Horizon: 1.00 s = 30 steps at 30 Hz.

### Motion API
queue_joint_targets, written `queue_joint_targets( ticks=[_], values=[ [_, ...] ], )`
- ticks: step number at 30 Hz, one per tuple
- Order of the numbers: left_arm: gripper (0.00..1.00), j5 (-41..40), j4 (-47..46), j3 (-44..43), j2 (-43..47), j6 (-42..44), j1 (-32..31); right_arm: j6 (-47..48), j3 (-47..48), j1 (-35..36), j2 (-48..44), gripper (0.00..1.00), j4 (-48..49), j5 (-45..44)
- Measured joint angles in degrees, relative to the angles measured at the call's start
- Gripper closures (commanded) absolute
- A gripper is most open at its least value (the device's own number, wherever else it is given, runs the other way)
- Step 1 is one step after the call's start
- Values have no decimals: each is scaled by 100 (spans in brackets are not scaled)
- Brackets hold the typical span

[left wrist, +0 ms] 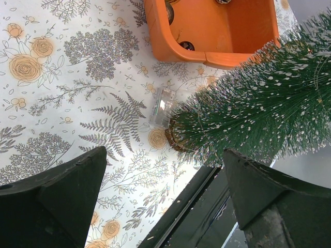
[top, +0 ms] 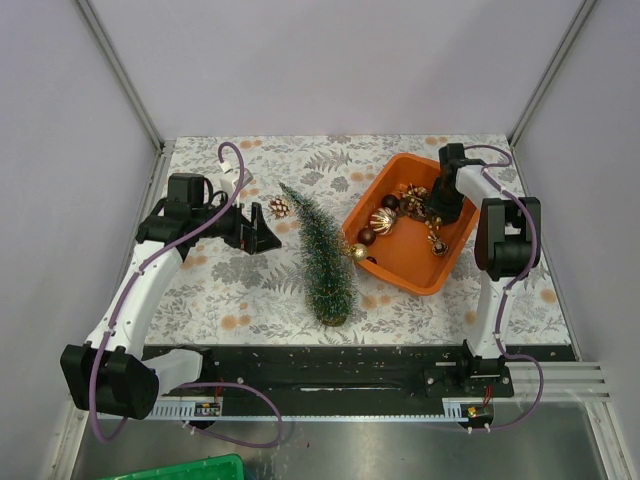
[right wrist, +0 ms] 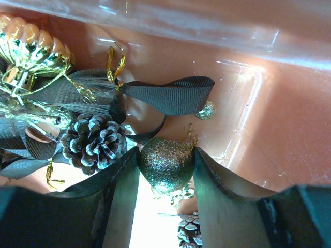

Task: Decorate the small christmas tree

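Picking: our right gripper [right wrist: 165, 153] clasps a glittery gold bauble [right wrist: 166, 166], lower centre; left gripper [left wrist: 164, 151] gapes. Next we lift it to the small christmas tree [top: 322, 255].

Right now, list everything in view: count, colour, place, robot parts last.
small christmas tree: one, dark green, white-tipped, standing mid-table
tray: one, orange, right of tree
glitter ball: one, gold-green, in tray
ribbed bauble: one, gold, in tray
dark balls: three, dark red, in tray
tray pinecones: two, frosted brown, in tray
table pinecone: one, brown, by the treetop
ribbon: count unclear, dark, in tray
left arm: one, white-black, left of tree, jaws open
right arm: one, white-black, in tray, jaws flanking glitter ball
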State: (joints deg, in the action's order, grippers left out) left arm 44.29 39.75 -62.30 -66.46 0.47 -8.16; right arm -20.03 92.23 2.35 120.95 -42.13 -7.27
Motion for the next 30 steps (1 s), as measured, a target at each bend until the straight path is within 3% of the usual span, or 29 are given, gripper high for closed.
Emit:
queue_joint_targets(
  ticks=[8, 16, 24, 30],
  values=[
    [1, 2, -4, 9, 0, -4, 0, -63, -116, 0, -352, 57, -114, 26],
    [1, 4, -48, 9, 0, -7, 0, -221, -120, 0, -1672, 57, -251, 247],
    [1, 7, -66, 9, 24, -9, 0, -662, -1012, 0, -3473, 55, 210, 2041],
    [1, 9, -92, 9, 81, -42, 0, -892, -1676, 0, -3816, 56, 586, 3226]
  ],
)
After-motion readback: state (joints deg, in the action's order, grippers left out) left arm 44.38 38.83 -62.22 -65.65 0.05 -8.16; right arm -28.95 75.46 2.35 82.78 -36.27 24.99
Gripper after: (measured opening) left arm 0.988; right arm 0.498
